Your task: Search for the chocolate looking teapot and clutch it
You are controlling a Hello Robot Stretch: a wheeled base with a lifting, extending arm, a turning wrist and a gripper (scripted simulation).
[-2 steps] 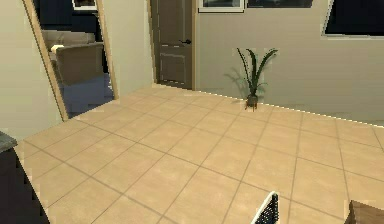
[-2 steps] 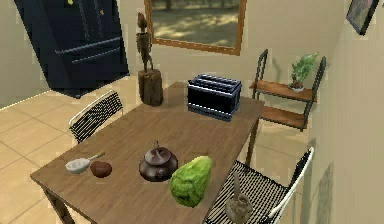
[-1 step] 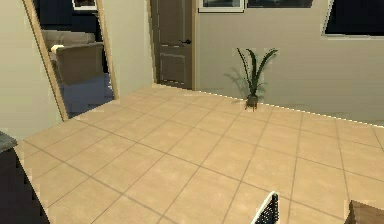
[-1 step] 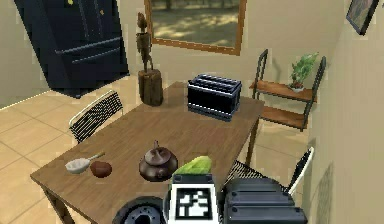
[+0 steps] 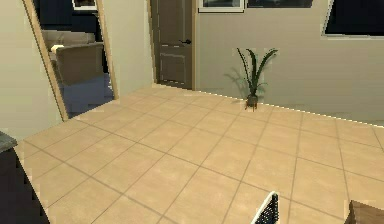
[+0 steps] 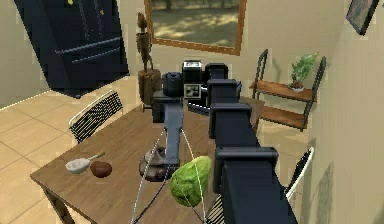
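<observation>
Gripper (image 6: 158, 165) at table (image 6: 120, 138), just left of lettuce (image 6: 190, 182). Cannot tell whether holding anything. Bowl (image 6: 77, 165) and brown blob (image 6: 100, 169) farther left.

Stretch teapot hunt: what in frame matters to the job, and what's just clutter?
Job: pincer; small brown blob on the table, possibly the teapot, too small to tell.
Clutter: white bowl, green leafy ball, wooden statue, potted plant, shelf plant.
</observation>
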